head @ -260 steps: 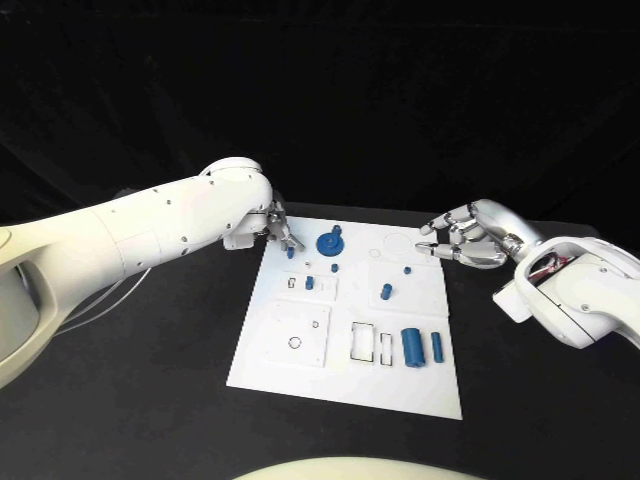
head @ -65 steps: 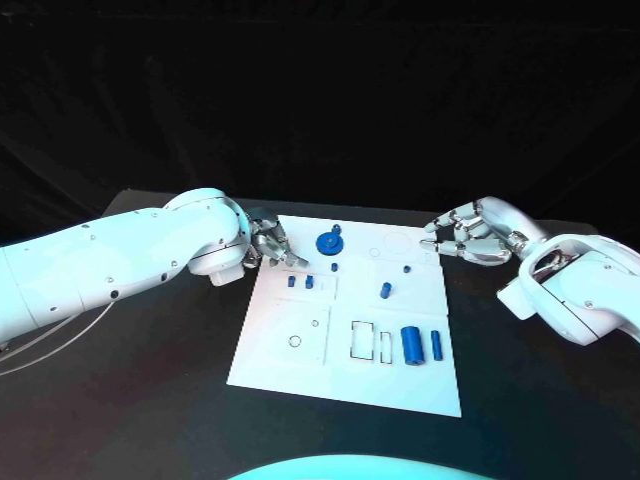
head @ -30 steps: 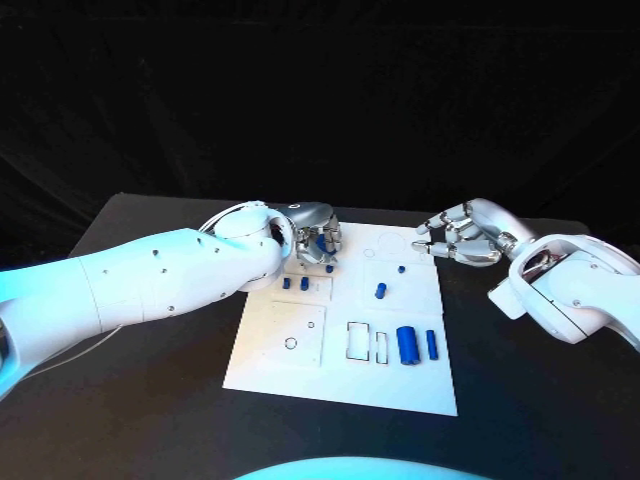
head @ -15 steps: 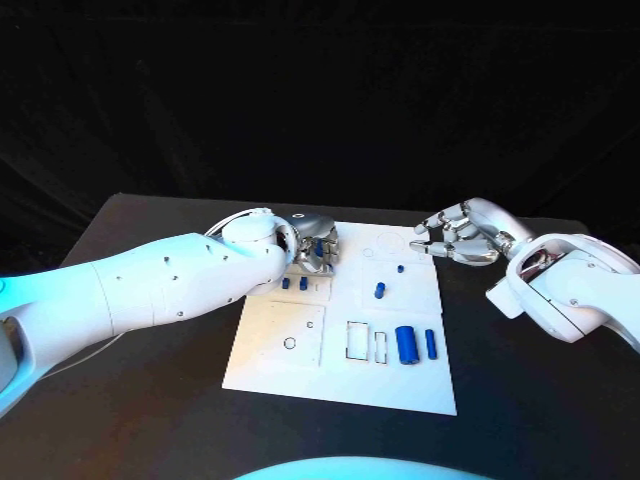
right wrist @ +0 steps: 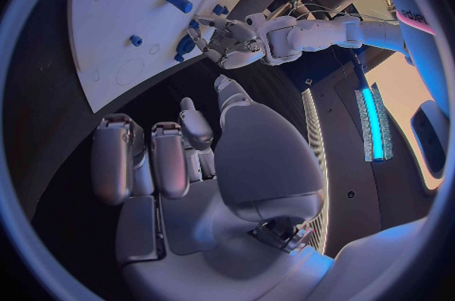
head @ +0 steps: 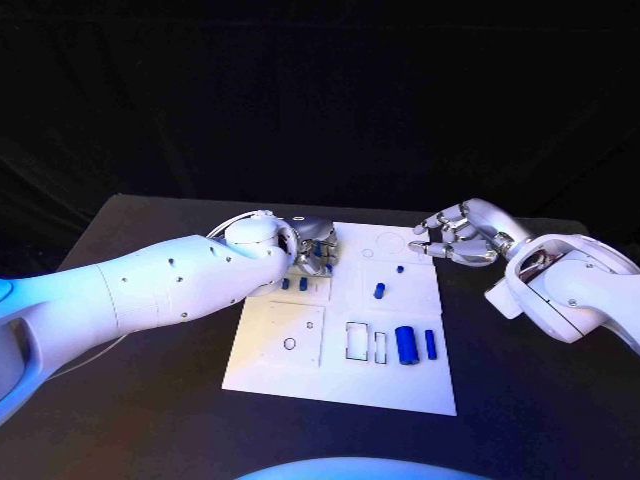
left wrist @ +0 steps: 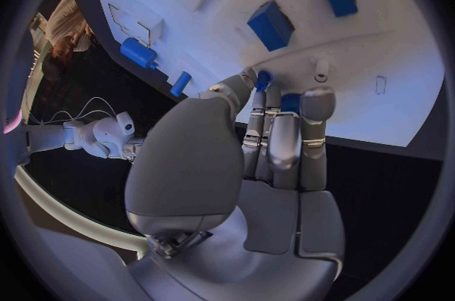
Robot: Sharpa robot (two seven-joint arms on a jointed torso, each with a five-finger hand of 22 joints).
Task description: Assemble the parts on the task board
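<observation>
The white task board (head: 277,370) lies in the middle of the black table. My left hand (head: 316,247) is at the board's far left corner, its fingers part open round a small blue piece (left wrist: 262,78) that peeks out between the fingertips. Two short blue pegs (head: 294,284) stand just in front of that hand. A blue piece (head: 379,291) and a tiny peg (head: 402,269) sit mid-board. A thick cylinder (head: 405,345) and a thin one (head: 431,344) lie near the front right. My right hand (head: 457,238) hovers by the board's far right corner, fingers curled, holding nothing.
A small ring (head: 290,343) and rectangular outlines (head: 358,341) mark the board's front half. Black table (head: 147,400) surrounds the board on all sides. In the right wrist view the board (right wrist: 114,5) and my left hand (right wrist: 232,43) lie ahead of the curled fingers.
Since 2.2 s ago my left hand has moved from the board's left edge to the small blue piece and has not yet closed on it. Over the last second it barely shifts. The right hand stays put.
</observation>
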